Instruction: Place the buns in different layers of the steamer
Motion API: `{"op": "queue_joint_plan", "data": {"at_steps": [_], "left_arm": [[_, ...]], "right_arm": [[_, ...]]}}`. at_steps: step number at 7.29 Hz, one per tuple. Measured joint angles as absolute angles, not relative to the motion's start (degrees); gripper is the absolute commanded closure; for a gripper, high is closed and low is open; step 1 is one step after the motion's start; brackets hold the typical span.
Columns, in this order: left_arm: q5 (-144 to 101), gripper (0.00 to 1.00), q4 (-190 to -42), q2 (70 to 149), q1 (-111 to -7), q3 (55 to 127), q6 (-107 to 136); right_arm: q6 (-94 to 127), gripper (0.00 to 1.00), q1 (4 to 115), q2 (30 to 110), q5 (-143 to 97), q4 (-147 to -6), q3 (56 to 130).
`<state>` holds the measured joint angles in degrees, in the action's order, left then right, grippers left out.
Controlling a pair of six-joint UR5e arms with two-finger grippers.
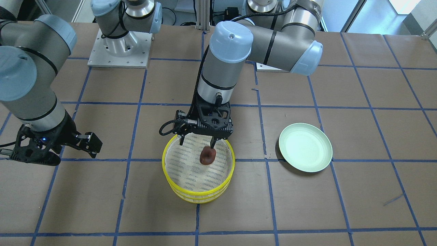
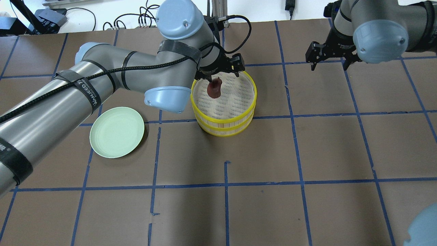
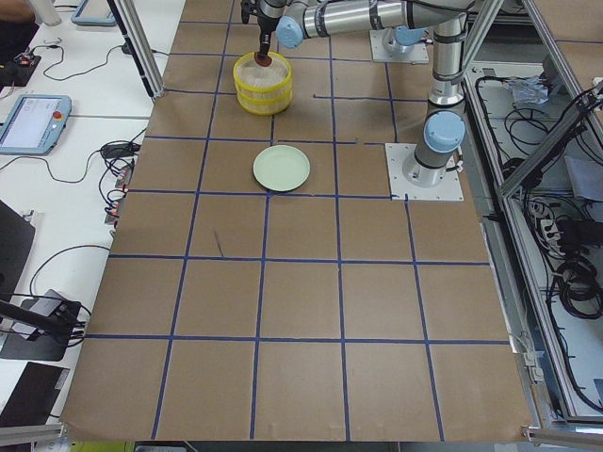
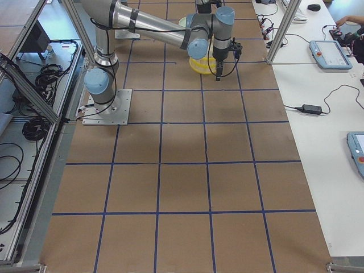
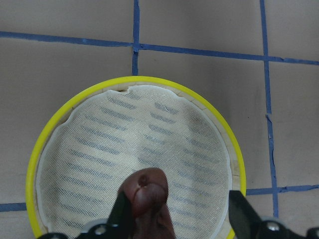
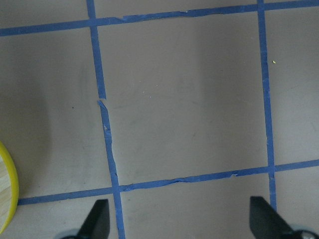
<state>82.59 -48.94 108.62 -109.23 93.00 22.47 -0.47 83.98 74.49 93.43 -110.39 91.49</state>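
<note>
The steamer (image 1: 198,193) is a stack of two yellow-rimmed trays with a pale mesh base, at mid-table; it also shows in the overhead view (image 2: 223,118) and the left wrist view (image 5: 50,139). The reddish-brown bun (image 1: 207,155) hangs in the air above the top tray (image 2: 214,89) (image 5: 147,191). My left gripper (image 1: 196,140) (image 2: 225,76) (image 5: 179,219) hovers just over the tray, jaws open wide, with one finger against the bun. My right gripper (image 2: 328,65) (image 1: 90,143) (image 6: 182,224) is open and empty, off to the side over bare table. The cream-white bun is hidden.
An empty pale green plate (image 1: 305,147) (image 2: 116,132) lies on the table on my left side, a little apart from the steamer. Brown paper with blue tape grid lines covers the table (image 2: 259,164). The steamer's rim edge shows in the right wrist view (image 6: 10,199).
</note>
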Motion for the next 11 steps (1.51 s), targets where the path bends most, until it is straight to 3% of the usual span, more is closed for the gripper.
{"op": "queue_joint_plan", "data": {"at_steps": [4,8,11], "left_arm": [[83.25,0.0,-50.18,106.43,-107.62,92.98,13.06],[86.8,0.0,-65.51,100.91,-91.83,94.28,-13.28],[91.17,0.0,-75.05,96.53,-84.49,92.67,-21.54]], "right_arm": [[-0.45,0.0,84.08,74.63,93.43,-110.31,91.64],[-0.42,0.0,84.36,74.94,93.08,-110.34,91.75],[0.72,0.0,84.29,79.5,89.78,-105.96,91.16]]}}
